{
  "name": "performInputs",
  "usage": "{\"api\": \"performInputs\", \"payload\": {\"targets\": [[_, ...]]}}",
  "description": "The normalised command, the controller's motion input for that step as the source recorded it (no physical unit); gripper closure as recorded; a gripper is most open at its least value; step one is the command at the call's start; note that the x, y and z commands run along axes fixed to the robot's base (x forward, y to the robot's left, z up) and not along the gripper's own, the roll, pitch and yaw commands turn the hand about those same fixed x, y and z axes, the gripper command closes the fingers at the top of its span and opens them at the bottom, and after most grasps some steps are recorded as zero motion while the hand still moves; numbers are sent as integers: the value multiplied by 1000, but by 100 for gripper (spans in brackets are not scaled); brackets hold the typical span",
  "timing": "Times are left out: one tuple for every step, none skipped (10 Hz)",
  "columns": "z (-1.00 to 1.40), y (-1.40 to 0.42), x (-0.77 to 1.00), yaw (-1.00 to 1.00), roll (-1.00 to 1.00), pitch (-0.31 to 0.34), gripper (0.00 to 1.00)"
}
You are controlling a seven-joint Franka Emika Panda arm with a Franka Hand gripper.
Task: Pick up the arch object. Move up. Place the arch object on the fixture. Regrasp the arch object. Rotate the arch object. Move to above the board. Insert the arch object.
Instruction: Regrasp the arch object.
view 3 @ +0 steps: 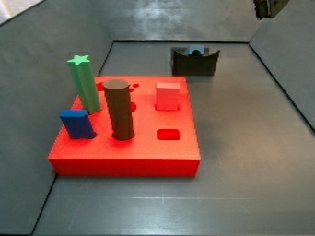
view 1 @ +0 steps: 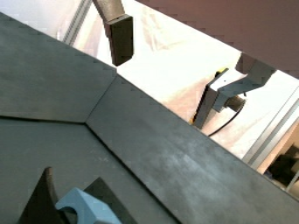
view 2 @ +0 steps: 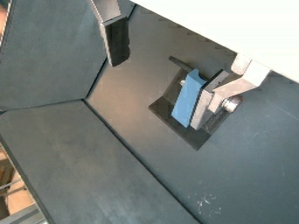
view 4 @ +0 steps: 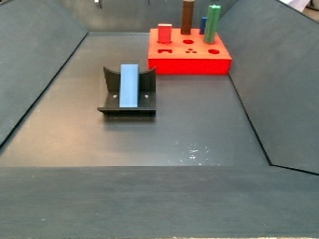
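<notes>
The gripper (view 2: 176,48) hangs released and empty high above the fixture (view 4: 127,105), where the arch (view 4: 130,84) lies cradled lengthwise in the dip, apparently so it can be regrasped, with the board (view 4: 189,58) well beyond both.

Gripper (view 3: 271,7) cut off at a side view's upper edge, jaw state indiscernible; arch object (view 3: 193,50) mostly hidden within the fixture (view 3: 194,63).
</notes>
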Motion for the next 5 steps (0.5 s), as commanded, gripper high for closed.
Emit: {"api": "performInputs", "payload": {"targets": [[-5, -24, 75, 175, 217, 74, 0], [-1000, 74, 29, 155, 207, 2, 0], [-1000, 72, 33, 149, 195, -17, 0], [-1000, 65, 46, 123, 156, -56, 0], [-1000, 61, 54, 101, 114, -75, 0]]}}
